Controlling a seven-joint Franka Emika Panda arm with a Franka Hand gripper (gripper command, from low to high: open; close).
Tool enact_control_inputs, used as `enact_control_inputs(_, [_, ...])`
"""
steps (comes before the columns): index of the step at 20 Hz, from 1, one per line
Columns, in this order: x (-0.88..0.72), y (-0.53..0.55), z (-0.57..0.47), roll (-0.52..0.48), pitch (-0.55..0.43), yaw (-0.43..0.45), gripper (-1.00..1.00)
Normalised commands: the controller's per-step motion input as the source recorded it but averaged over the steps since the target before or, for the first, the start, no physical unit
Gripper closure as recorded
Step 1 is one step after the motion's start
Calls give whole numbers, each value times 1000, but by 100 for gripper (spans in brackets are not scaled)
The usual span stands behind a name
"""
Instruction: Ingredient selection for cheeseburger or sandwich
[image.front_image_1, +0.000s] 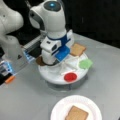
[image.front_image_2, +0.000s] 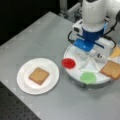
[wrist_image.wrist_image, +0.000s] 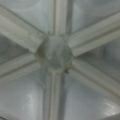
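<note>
1. We see the gripper (image.front_image_1: 51, 62) lowered over the white divided tray (image.front_image_1: 53, 76), close to its middle in both front views; its fingers are hidden behind the arm's own body, so we cannot tell how wide the claw stands or whether it has hold of anything.
2. In the wrist view we see only the tray's hub (wrist_image.wrist_image: 53, 53) with its ribs spreading outward; no fingertips and no food piece show there.
3. One toast slice (image.front_image_2: 38, 75) lies flat on the white paper plate (image.front_image_2: 23, 86), near its middle, with its edges turned a little askew; it is square, so we find no long axis.
4. A second toast slice (image.front_image_1: 77, 49) rests in a tray compartment at a front view's top right edge of the tray, overhanging the rim.
5. The green lettuce (image.front_image_1: 85, 63) and the red disc (image.front_image_1: 70, 77) each lie in a compartment on the tray's edge nearest the plate.
6. The dark patty (image.front_image_1: 39, 60) shows just beside the gripper; the yellow cheese (image.front_image_2: 115, 52) peeks out at a front view's right.
</note>
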Motion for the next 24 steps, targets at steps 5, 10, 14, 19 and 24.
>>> enact_control_inputs(5, [-92, 71, -143, -10, -152, 83, -100])
enact_control_inputs(10, [-113, 50, -144, -12, -159, 78, -100])
enact_control_inputs(14, [-116, 49, -169, -17, -169, 70, -100])
enact_control_inputs(19, [-123, 68, -164, -52, -161, 70, -100])
enact_control_inputs(24, [-129, 119, -139, -95, -141, 70, -100])
